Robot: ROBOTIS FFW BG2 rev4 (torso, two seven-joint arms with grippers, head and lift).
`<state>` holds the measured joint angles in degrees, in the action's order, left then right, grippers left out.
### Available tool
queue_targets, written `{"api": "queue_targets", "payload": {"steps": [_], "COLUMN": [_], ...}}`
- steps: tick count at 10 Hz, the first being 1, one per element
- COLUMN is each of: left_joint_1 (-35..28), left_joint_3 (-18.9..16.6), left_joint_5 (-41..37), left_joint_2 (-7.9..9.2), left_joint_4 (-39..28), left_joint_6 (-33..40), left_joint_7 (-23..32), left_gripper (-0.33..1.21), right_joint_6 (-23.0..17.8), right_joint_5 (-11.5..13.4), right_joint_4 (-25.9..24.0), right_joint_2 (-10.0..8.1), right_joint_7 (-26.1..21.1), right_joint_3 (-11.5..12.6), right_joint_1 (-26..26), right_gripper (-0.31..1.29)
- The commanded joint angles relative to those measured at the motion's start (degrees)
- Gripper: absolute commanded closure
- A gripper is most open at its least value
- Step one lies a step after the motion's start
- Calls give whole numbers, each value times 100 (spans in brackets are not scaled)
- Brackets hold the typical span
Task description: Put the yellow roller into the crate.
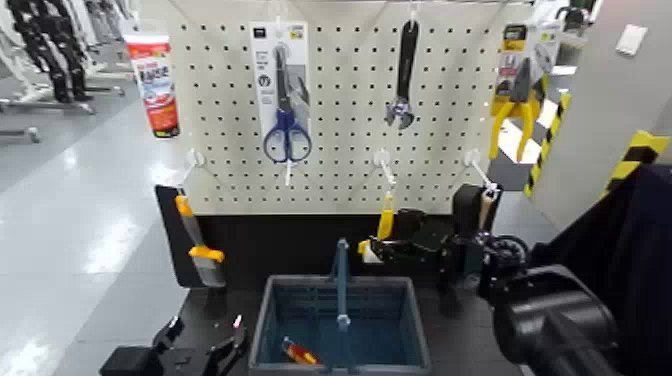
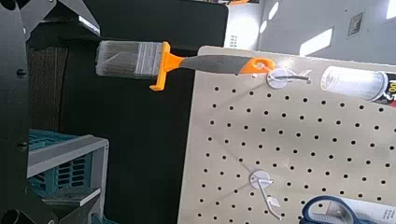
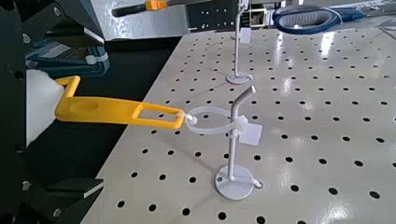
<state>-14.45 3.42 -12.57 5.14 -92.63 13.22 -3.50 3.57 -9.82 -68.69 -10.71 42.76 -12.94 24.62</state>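
The yellow roller (image 3: 112,110) is hung by a loop on a white peg (image 3: 233,154) of the pegboard (image 1: 345,150), at the right of the middle. By the right gripper (image 3: 98,112) the roller is approached from its sleeve side; the pincer is held apart, with one finger at each side of the white sleeve, and no clamping is seen. The left gripper (image 1: 207,338) is held low, beside the crate (image 1: 418,330), also with its fingers apart and with nothing between them. The crate is placed below the board, with its handle bar upright, and inside it a small red and orange object (image 1: 300,352) is seen (its exact kind cannot be told). On the board are also hung an orange-handled brush (image 1: 205,255), a tube (image 1: 155,85), blue scissors (image 1: 287,130), a wrench (image 1: 402,80) and the yellow-handled pliers (image 1: 517,110).
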Motion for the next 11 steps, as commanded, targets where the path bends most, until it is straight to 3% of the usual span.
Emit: {"api": "queue_targets", "payload": {"steps": [1, 3, 5, 11], "left_joint_1": [4, -5, -5, -5], "left_joint_3": [-26, -35, -43, -35], "left_joint_5": [0, 0, 0, 0], "left_joint_2": [4, 4, 4, -13], "left_joint_4": [17, 34, 34, 43], "left_joint_6": [31, 31, 31, 31], "left_joint_7": [-2, -11, -20, -28], "left_gripper": [11, 11, 11, 11], "right_joint_6": [-50, -32, -6, 56], "right_joint_5": [-29, -20, -2, -2], "right_joint_4": [181, 137, 58, -127], "right_joint_2": [25, 25, 25, 34], "right_joint_7": [39, 31, -13, -66], "right_joint_3": [-85, -85, -59, 55], "right_joint_1": [87, 69, 43, -89], "right_gripper": [67, 104, 115, 123]}}
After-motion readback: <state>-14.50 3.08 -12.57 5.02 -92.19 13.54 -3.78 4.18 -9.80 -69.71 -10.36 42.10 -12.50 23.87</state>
